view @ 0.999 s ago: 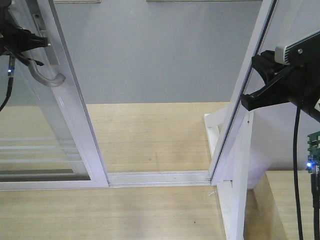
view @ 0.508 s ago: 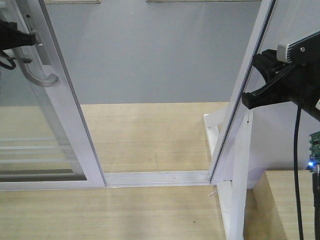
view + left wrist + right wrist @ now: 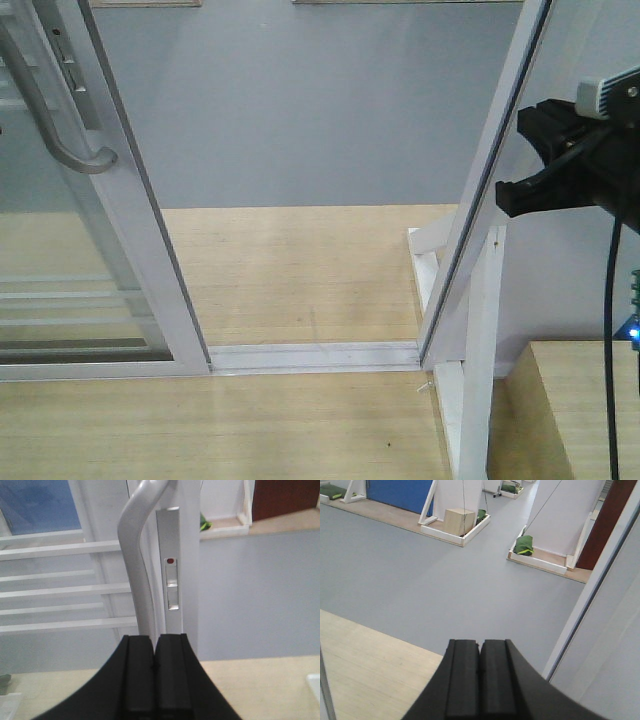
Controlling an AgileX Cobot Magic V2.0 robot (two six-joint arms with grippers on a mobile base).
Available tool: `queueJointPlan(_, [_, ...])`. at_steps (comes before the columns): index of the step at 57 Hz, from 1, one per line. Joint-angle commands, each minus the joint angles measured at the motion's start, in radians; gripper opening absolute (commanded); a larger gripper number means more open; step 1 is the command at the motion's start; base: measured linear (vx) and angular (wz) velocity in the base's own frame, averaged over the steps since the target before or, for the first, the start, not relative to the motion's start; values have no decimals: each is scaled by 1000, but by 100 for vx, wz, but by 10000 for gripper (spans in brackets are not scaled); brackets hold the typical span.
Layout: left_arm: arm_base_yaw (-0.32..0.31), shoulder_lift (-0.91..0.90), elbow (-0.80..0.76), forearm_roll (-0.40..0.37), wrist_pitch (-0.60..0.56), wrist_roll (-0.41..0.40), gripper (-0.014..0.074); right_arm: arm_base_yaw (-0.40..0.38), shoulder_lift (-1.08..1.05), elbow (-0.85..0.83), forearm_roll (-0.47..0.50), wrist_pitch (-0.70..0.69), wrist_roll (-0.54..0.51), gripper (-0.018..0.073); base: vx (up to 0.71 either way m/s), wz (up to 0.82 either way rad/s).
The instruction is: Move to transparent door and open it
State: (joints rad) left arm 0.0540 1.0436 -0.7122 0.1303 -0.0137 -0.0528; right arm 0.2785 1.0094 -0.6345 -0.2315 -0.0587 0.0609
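The transparent door (image 3: 120,230) stands at the left of the front view, slid left, its grey curved handle (image 3: 50,125) on its edge. In the left wrist view the handle (image 3: 134,565) rises just ahead of my left gripper (image 3: 154,641), which is shut and empty, apart from it. A lock plate (image 3: 171,582) sits on the white frame beside the handle. My left gripper is out of the front view. My right gripper (image 3: 508,196) is shut and empty, held by the right door post; it also shows in the right wrist view (image 3: 479,644).
A white post with a glass edge (image 3: 478,200) bounds the opening on the right, and a floor track (image 3: 310,355) crosses it. Wooden flooring (image 3: 290,270) and grey floor (image 3: 300,110) lie beyond. A wooden block (image 3: 575,400) sits at the lower right. Framed platforms (image 3: 455,525) stand far off.
The door and its handle have slid a little left. My left gripper, which was at the handle, has drawn back out of the front view. My right gripper has shifted slightly right.
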Motion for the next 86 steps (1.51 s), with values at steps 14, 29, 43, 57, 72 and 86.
queueJointPlan(14, [-6, -382, 191, -7, 72, -51, -6, -2, -299, -29, 5, 180, -12, -6, 0, 0])
queueJointPlan(29, [-66, -606, 219, -189, 302, 100, -8, -2, -571, 58, 11, 353, -17, -6, 0, 0])
queueJointPlan(43, [-96, -672, 229, -597, 429, 496, -6, -2, -757, 179, 61, 415, -21, -6, 0, 0])
queueJointPlan(57, [-96, -679, 343, -892, 413, 748, -1, -2, -811, 262, 59, 407, -21, -6, 0, 0])
queueJointPlan(72, [-96, -679, 377, -933, 346, 744, 0, -2, -811, 262, 59, 389, -16, -6, 0, 0])
queueJointPlan(86, [-96, -679, 377, -947, 384, 744, 0, -2, -811, 262, 59, 390, -16, -6, 0, 0])
